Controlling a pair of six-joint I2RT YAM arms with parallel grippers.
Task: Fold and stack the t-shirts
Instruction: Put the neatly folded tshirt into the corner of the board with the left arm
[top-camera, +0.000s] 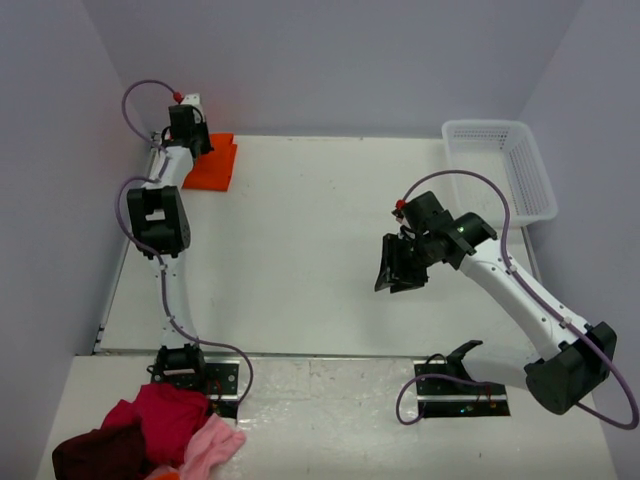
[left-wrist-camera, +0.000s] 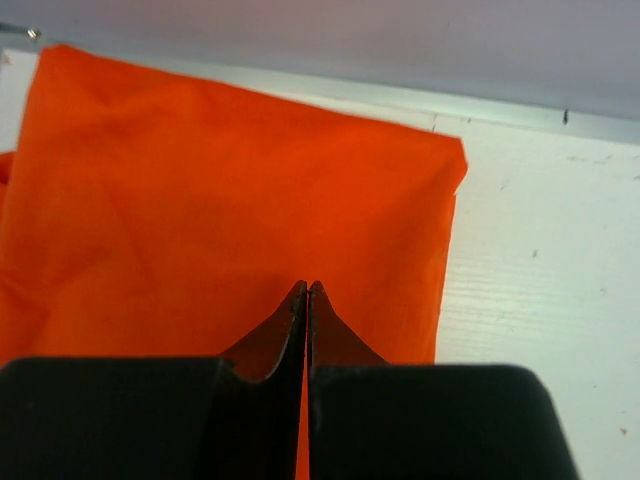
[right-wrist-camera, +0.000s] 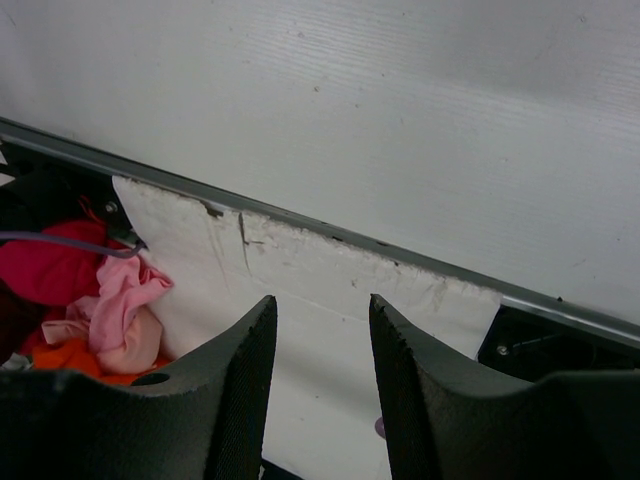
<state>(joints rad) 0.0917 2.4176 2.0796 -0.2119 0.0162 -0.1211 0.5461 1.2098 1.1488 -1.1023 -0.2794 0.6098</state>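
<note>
A folded bright orange t-shirt (top-camera: 213, 166) (left-wrist-camera: 230, 190) lies flat at the table's far left corner. My left gripper (top-camera: 190, 128) (left-wrist-camera: 306, 290) hangs right over it, fingers pressed together and shut, with no cloth pinched between the tips. My right gripper (top-camera: 400, 275) (right-wrist-camera: 320, 305) hovers over the bare middle right of the table, open and holding nothing, and faces the near edge.
A white mesh basket (top-camera: 500, 165) stands at the far right. A heap of red, maroon and pink clothes (top-camera: 160, 430) (right-wrist-camera: 90, 290), with a bit of orange cloth (right-wrist-camera: 65, 355) in it, lies on the near ledge by the left arm's base. Walls close the back and sides.
</note>
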